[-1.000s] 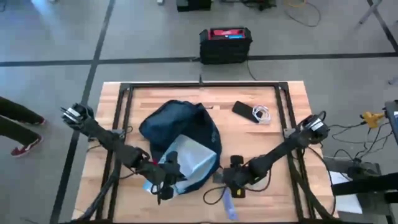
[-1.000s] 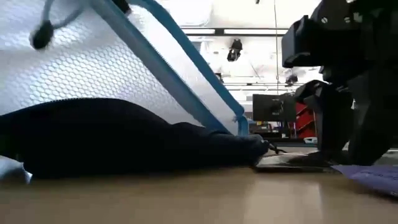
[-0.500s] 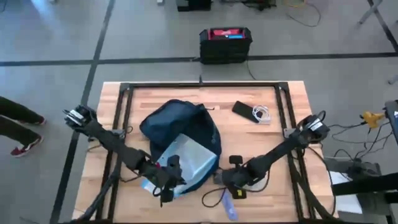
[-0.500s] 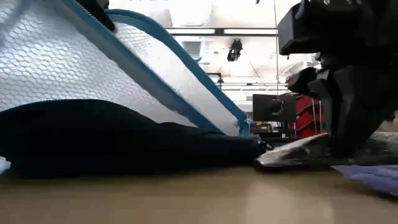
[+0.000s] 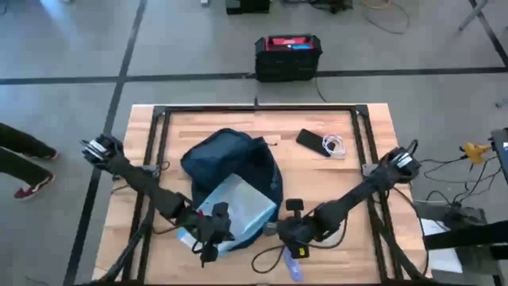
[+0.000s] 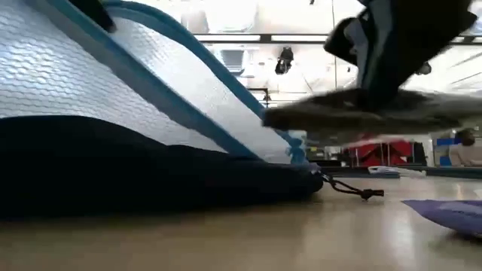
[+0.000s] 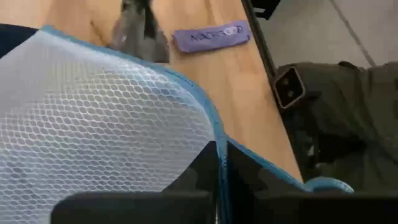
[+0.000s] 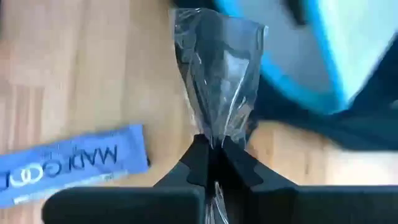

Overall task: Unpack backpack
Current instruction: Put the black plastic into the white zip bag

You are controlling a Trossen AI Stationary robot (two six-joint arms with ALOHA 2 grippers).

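the backpack (image 5: 230,171) lies at the table's middle with its mouth toward the near edge, and its pale mesh flap (image 5: 230,208) is held up by the left gripper (image 5: 208,232), whose fingers are pinched on the blue-trimmed edge. the right gripper (image 5: 290,237), just beside the mouth on its right, is clamped on a clear plastic bag (image 8: 214,81), so the mouth lies to its left and it is judged the nearer arm for unloading. counted: one backpack, one clear bag, one purple packet (image 5: 292,265), one phone (image 5: 310,141), one coiled cable (image 5: 333,145).
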